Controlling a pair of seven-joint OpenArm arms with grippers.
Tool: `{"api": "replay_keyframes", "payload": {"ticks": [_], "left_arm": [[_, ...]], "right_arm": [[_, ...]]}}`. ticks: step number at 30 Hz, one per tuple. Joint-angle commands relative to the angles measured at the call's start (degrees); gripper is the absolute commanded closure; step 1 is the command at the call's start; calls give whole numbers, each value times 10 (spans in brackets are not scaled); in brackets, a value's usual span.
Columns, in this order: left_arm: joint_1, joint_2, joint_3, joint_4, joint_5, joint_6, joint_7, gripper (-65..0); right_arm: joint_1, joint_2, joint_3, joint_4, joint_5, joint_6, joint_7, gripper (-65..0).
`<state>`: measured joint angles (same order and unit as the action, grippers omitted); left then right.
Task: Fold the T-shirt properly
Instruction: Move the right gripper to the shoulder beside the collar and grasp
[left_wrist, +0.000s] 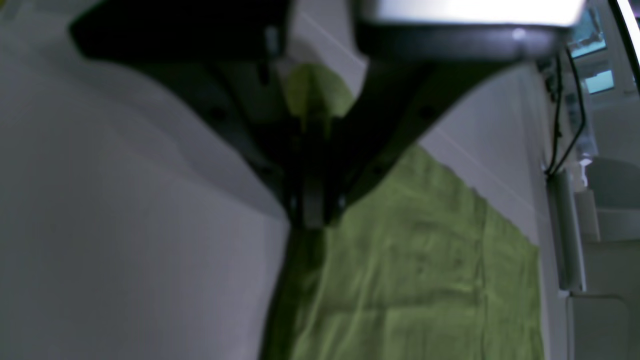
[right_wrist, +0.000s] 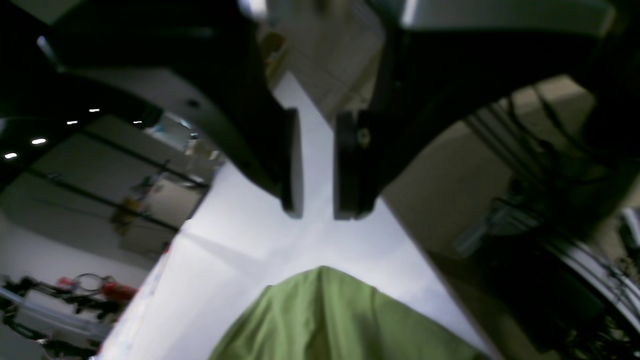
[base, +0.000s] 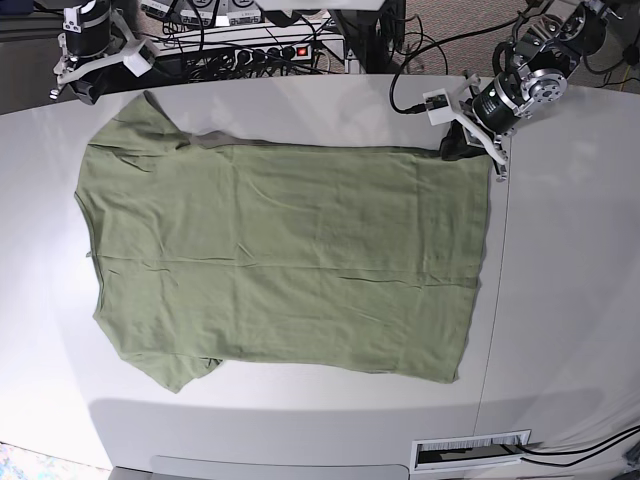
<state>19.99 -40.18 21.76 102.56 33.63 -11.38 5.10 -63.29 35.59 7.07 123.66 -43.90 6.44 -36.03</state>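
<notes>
The sage-green T-shirt (base: 280, 260) lies flat on the white table (base: 570, 300), neck end to the left and hem to the right. My left gripper (base: 458, 148) is at the hem's far right corner. In the left wrist view its jaws meet at the tips (left_wrist: 312, 212) on the edge of the green cloth (left_wrist: 415, 270). My right gripper (base: 100, 75) is past the far left sleeve (base: 150, 110), off the cloth. In the right wrist view it (right_wrist: 317, 215) is open by a narrow gap and empty, with the sleeve (right_wrist: 325, 320) just below it.
A power strip and cables (base: 280, 45) lie behind the table's back edge. A table seam (base: 503, 260) runs just right of the hem. A slotted vent (base: 470, 450) sits at the front edge. Room clutter shows beyond the table's edge (right_wrist: 75, 295).
</notes>
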Motion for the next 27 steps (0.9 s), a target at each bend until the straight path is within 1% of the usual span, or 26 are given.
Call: {"api": "replay_keyframes", "payload": {"ticks": [1, 2, 5, 6, 8, 9, 12, 14, 18, 24, 27], "left_arm": [[0, -10, -1, 4, 2, -5, 5, 0], [0, -10, -1, 4, 2, -5, 5, 0], [0, -10, -1, 4, 2, -5, 5, 0], [0, -10, -1, 4, 2, -5, 5, 0], [0, -10, -1, 4, 2, -5, 5, 0], [0, -10, -1, 4, 2, -5, 5, 0], [0, -10, -1, 4, 2, -5, 5, 0], [0, -10, -1, 4, 2, -6, 5, 0], [0, -10, -1, 4, 2, -6, 5, 0], [0, -10, -1, 4, 3, -6, 5, 0], [0, -10, -1, 4, 2, -6, 5, 0]], "right_arm": [[-5, 7, 6, 9, -9, -8, -1, -123], [-5, 10, 6, 9, -6, -8, 6, -131], [-5, 24, 6, 9, 20, -7, 20, -233], [-3, 26, 6, 9, 23, -7, 26, -254], [5, 32, 6, 8, 31, -4, 41, -256], [12, 33, 6, 8, 41, 5, 46, -256], [41, 33, 6, 4, 102, 51, 47, -256], [61, 33, 5, -9, 131, 78, 48, -256], [89, 33, 5, -51, 157, 106, 50, -256], [92, 33, 5, -82, 155, 109, 76, -256], [110, 33, 5, -99, 161, 109, 80, -256]]}}
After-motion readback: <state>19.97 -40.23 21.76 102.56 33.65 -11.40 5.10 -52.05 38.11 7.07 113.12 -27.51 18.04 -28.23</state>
